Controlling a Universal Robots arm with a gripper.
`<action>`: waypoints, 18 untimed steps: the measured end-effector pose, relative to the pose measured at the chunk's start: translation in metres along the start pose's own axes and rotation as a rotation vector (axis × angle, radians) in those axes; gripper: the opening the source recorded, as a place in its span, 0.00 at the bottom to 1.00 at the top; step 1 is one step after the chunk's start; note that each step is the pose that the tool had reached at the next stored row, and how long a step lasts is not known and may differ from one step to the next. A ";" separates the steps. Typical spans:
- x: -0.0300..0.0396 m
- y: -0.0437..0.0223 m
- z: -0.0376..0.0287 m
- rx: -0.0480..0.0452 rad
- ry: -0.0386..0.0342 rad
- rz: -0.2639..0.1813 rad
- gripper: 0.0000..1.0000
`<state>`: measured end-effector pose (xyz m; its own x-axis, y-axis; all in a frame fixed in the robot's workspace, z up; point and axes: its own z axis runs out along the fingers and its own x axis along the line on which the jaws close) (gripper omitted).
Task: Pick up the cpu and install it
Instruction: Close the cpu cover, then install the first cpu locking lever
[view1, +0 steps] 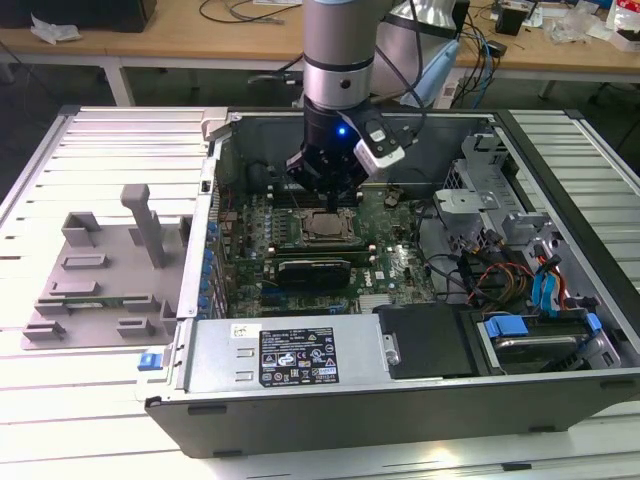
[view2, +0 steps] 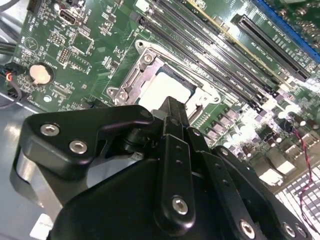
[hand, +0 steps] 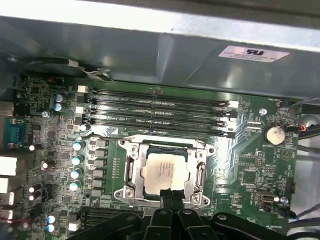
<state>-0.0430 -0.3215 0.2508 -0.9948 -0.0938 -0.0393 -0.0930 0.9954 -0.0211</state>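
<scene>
The computer case (view1: 400, 410) lies open on a slatted metal table (view1: 100, 140), and the arm reaches down into it over the green motherboard (hand: 250, 165). The cpu (view1: 325, 226) sits flat inside the metal-framed socket (hand: 131, 170) near the middle of the motherboard, silvery top up, with the row of long black memory slots (hand: 160, 107) just beside the socket on the side toward the case wall. In the first wrist view the cpu (hand: 164, 170) lies square within the frame. The gripper (hand: 170, 194) stands right over the cpu's near edge; its two black fingers are drawn together tip to tip with nothing between them, and whether the tips touch the chip cannot be told. The second wrist view shows the same narrow tip of the gripper (view2: 172, 107) pointing at the cpu (view2: 162, 89). A round coin cell (hand: 273, 133) sits toward one edge of the motherboard, well apart from the socket. In the exterior view the gripper (view1: 328, 192) hangs just above the socket, and a grey plastic slotted tray (view1: 90, 290) rests on the table, outside the case on the exterior view's left.
</scene>
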 end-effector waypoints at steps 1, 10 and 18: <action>0.0000 0.0000 0.0000 -0.0002 -0.0002 0.000 0.11; -0.0001 -0.0001 -0.0017 0.0001 0.0000 0.000 0.11; -0.0003 -0.0002 -0.0090 -0.0001 0.0001 0.000 0.11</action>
<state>-0.0430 -0.3216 0.2598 -0.9948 -0.0938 -0.0393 -0.0931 0.9954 -0.0210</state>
